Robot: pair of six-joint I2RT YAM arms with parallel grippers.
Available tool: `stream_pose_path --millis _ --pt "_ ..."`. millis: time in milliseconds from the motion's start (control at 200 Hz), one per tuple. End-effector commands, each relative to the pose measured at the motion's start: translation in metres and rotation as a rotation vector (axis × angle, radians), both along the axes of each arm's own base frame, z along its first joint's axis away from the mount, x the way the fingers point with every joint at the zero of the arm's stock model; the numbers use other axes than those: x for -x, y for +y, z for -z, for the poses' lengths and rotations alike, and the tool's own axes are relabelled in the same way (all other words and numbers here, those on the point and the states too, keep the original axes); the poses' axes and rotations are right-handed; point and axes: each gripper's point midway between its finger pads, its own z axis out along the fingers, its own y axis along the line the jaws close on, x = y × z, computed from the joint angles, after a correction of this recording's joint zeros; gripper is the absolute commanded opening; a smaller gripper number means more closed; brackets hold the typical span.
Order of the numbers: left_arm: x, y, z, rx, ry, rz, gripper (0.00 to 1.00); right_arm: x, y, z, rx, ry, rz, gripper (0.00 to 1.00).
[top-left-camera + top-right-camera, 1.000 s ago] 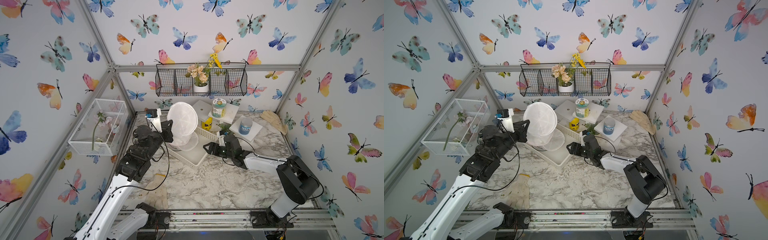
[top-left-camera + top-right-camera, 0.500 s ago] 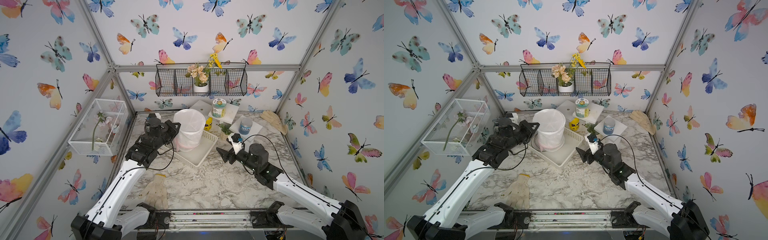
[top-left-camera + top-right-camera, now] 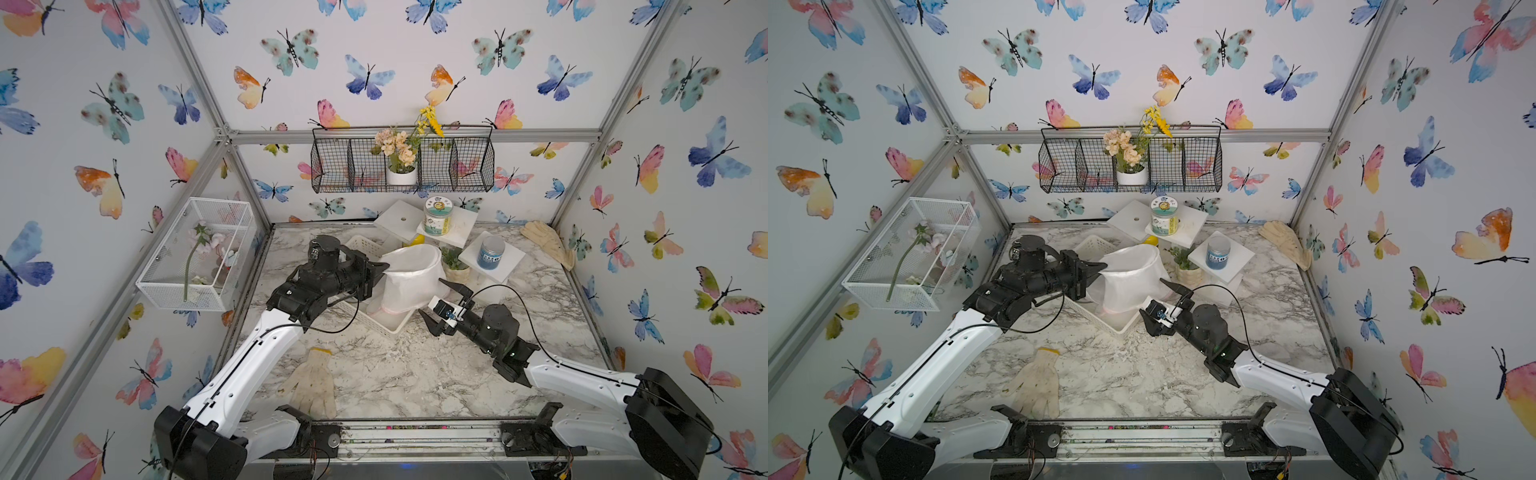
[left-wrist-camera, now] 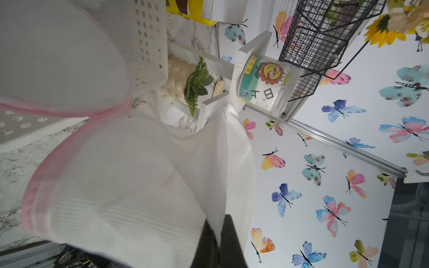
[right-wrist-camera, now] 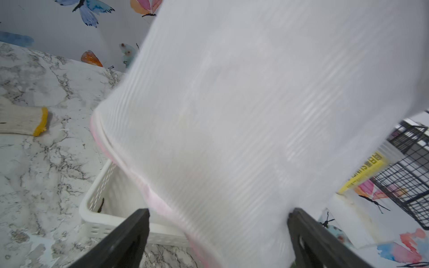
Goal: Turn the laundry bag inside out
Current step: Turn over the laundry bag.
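Marble-patterned surface (image 3: 436,374) under butterfly-papered walls, with a white perforated basket (image 3: 384,326) near its middle. The laundry bag (image 3: 409,276) is held up over that basket. Its lower end hangs down into the basket or just above the floor of it; the pictures do not settle whether it touches.

The left gripper (image 3: 376,270), reaching in across the basket, is clamped on the bag's upper rim. The right gripper (image 3: 441,305) sits just beside the basket's near corner, jaws spread wide and holding nothing. The right wrist view shows the bag's lower wall lying between them.

Several things could go wrong from here:
- The single pinch on thin, slick mesh may slip, and the bag would then slump into the basket.
- If the right gripper closes now, it may take both layers together, locking the bag's walls instead of letting one pass through the other.
- It may also catch the basket's rim and drag the basket along.
- A wide swing could knock the small potted plant (image 3: 455,266) just beyond the basket.

The bag is fine white mesh, half see-through. It stands as a soft tube with its mouth open upward, and a pink trim runs round its lower edge.
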Motion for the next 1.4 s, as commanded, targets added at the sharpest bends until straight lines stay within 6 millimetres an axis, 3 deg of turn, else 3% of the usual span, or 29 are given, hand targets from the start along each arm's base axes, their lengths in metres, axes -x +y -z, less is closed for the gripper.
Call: stream_pose_path --millis 0,115,225,506,651,741,891,1041,1231,1397 --pt "0.006 0.005 -0.017 0.023 -0.005 -0.017 0.0 0.0 -0.014 -0.025 -0.052 -0.093 0.058 0.98" --pt "0.007 0.005 -0.02 0.04 -0.005 -0.026 0.0 0.01 -0.026 -0.007 0.031 -0.094 0.065 0.98" --pt "0.008 0.004 -0.027 0.046 -0.007 -0.021 0.0 0.003 -0.039 0.003 0.052 -0.104 0.143 0.98" --pt "0.015 0.008 -0.022 0.048 0.044 -0.027 0.0 -0.033 -0.037 -0.066 -0.156 -0.254 0.303 0.98" --pt "0.021 0.006 -0.01 0.073 0.095 -0.021 0.0 -0.029 -0.036 -0.099 -0.227 -0.305 0.287 0.98" --pt "0.021 0.006 -0.006 0.067 0.108 -0.022 0.0 -0.021 -0.029 -0.109 -0.222 -0.323 0.224 0.98" --pt "0.02 0.0 0.002 0.004 0.071 0.047 0.0 -0.01 -0.003 -0.099 -0.126 -0.334 0.073 0.97" --pt "0.014 0.008 0.018 -0.212 0.031 0.1 0.0 -0.003 0.006 -0.099 -0.062 -0.349 0.009 0.97" --pt "0.015 0.02 0.036 -0.401 0.035 0.154 0.0 0.006 0.011 -0.096 -0.029 -0.306 -0.055 0.87" --pt "0.017 0.025 0.042 -0.432 0.036 0.15 0.0 0.007 0.024 -0.093 -0.041 -0.259 -0.117 0.83"
